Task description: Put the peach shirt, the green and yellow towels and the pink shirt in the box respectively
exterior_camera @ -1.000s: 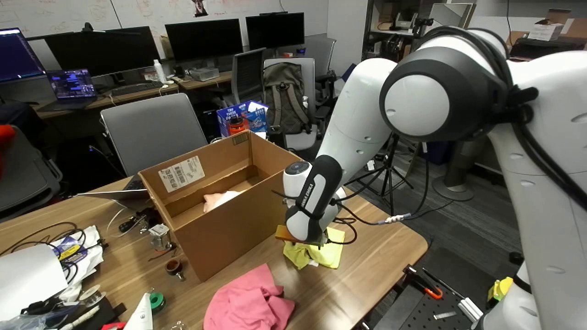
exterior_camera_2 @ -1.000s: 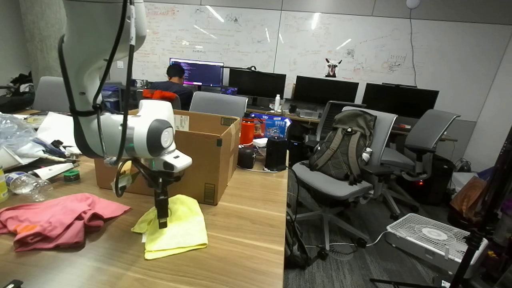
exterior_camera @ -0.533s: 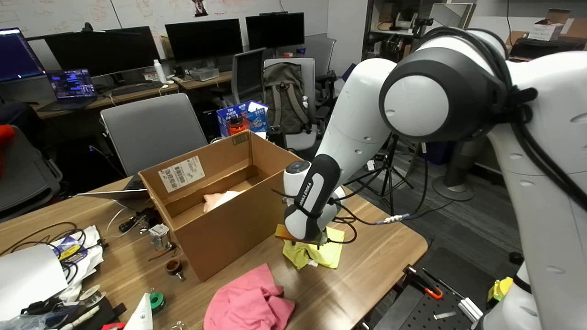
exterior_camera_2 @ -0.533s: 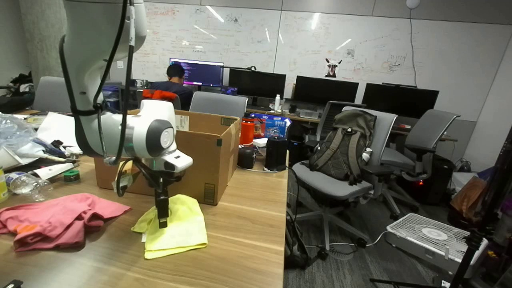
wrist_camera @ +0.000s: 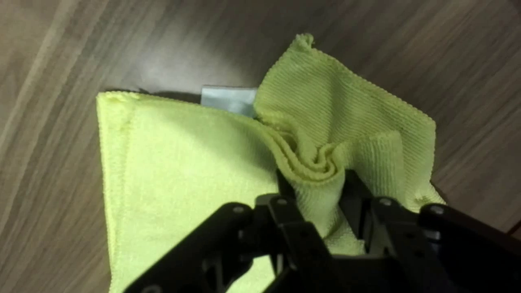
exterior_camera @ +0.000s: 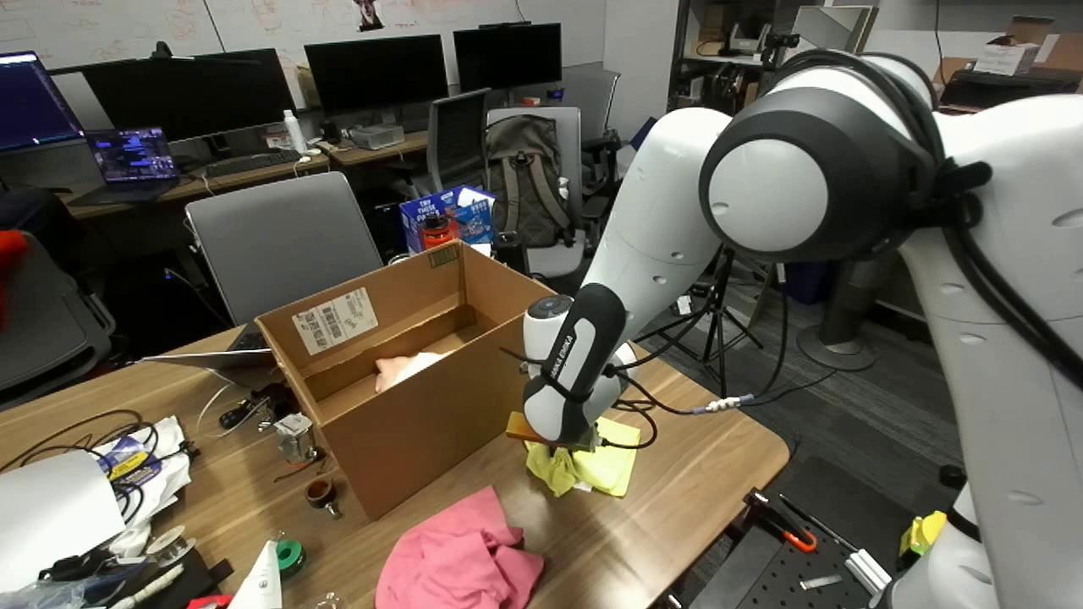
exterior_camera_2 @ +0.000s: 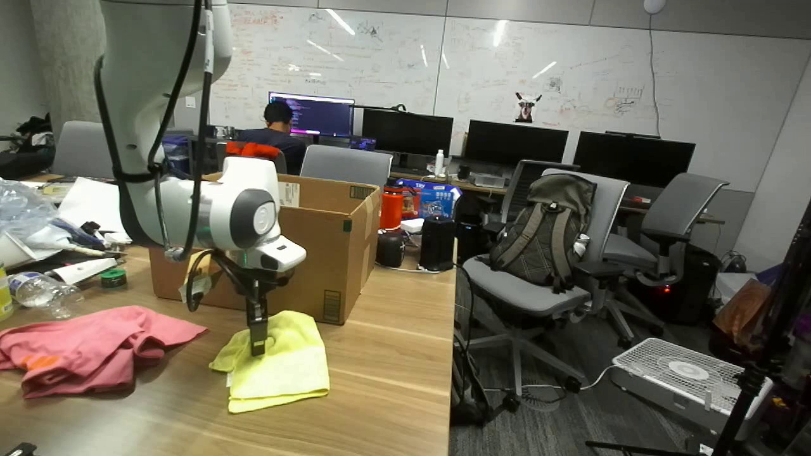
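One ribbed towel (wrist_camera: 203,171) between fingers (wrist_camera: 355,197)

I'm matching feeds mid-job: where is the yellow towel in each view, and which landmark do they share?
In an exterior view: yellow towel just right of centre, lower half, partly behind the arm.
In an exterior view: yellow towel left of centre, low, right of the pink shirt.
Wrist view: yellow towel across the middle, bunched in the gripper.
Shared landmark: white tag at the towel's edge, tiny in both exterior views.
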`<state>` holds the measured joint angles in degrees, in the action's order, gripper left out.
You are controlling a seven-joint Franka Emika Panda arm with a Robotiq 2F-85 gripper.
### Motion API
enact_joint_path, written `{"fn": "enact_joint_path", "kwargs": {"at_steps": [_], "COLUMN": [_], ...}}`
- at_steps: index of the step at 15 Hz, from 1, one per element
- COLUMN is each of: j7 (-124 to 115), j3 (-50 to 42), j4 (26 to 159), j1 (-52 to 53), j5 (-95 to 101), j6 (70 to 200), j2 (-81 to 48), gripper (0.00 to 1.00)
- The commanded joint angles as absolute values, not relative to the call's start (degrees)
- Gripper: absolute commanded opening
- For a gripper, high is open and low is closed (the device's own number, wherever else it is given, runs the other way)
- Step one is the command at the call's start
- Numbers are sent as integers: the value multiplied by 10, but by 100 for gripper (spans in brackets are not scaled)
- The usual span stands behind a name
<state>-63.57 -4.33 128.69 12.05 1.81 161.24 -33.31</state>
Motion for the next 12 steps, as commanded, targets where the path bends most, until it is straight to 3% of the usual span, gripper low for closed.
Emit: {"fn": "enact_joint_path", "kwargs": {"at_steps": [1, 3, 12], "j7": [-619, -629, -682], "j3": [-47, -58, -120], "j4": [1285, 1290, 1334], "j1": [131, 144, 224], "j5": [-4, 3, 34], "j6": [1624, 1618, 1597], "j2": [-335, -327, -254], "gripper": [6, 0, 3]}}
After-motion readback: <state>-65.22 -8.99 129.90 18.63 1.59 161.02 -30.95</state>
